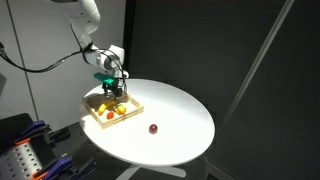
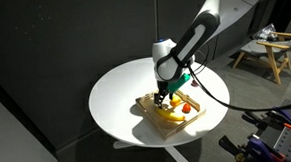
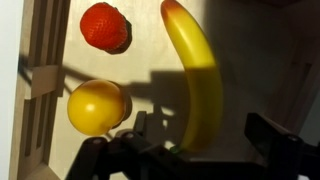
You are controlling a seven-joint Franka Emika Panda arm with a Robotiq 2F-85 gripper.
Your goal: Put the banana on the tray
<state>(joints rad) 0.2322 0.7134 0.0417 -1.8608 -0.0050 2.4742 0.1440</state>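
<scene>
The yellow banana [image 3: 195, 75] lies on the pale base of the wooden-rimmed tray [image 3: 45, 40]; it also shows in both exterior views [image 1: 104, 108] [image 2: 170, 115]. My gripper [image 3: 200, 135] hangs just above the tray [image 1: 92, 113] [image 2: 147, 107], its two fingers spread apart on either side of the banana's near end, not touching it. In both exterior views the gripper [image 1: 111, 88] [image 2: 167, 94] stands right over the tray.
A round yellow piece [image 3: 97, 106] and a round red piece [image 3: 104, 26] lie on the tray beside the banana. A small dark red fruit [image 1: 153, 128] sits alone on the round white table [image 1: 180, 110]. A wooden chair [image 2: 269, 52] stands behind.
</scene>
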